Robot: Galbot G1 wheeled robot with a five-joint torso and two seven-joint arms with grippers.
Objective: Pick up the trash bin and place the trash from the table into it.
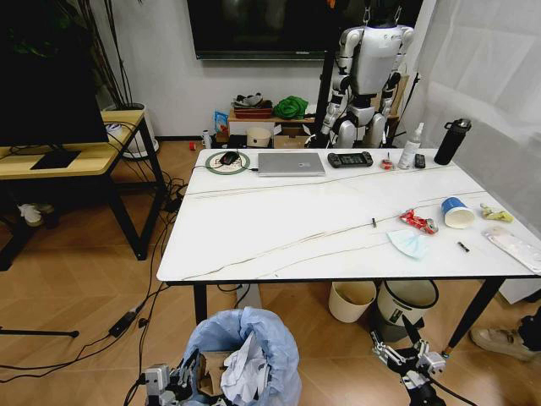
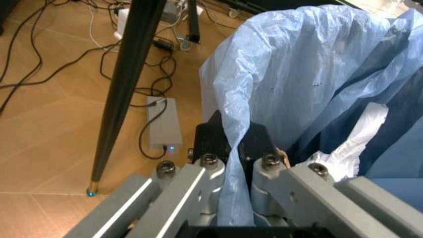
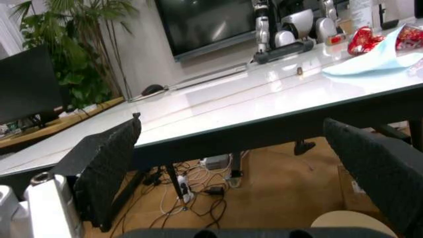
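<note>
No brand or lettering readable anywhere on the litter or the bottles. Head view: the trash bin (image 1: 245, 355), blue bag bulging over its rim with crumpled white paper inside, sits at the bottom centre-left of the frame, below the near edge of the table (image 1: 279, 228); its lower part is cut off by the frame. Left gripper (image 1: 173, 385) is just beside the bin at lower left, half hidden behind the bag. The left wrist view shows what the head view cannot: the left gripper (image 2: 231, 144) is clenched on a fold of the bag at the rim of the trash bin (image 2: 317, 74), plastic pinched between the dark fingers (image 2: 258, 141). Right gripper (image 1: 412, 355) hangs at lower right below the table edge, fingers spread and holding nothing; its wrist view confirms this, two black pads (image 3: 109, 163) well apart at the frame's sides with the table (image 3: 218, 109) between them. Trash lies at the right of the tabletop: crushed red can (image 1: 418, 222), blue-and-white paper cup (image 1: 457, 211), pale blue face mask (image 1: 409, 244), a wrapper (image 1: 513, 246) partly cut off at the right edge. Small dark scraps too small to identify. Laptop (image 1: 291, 163) at the far side.
</note>
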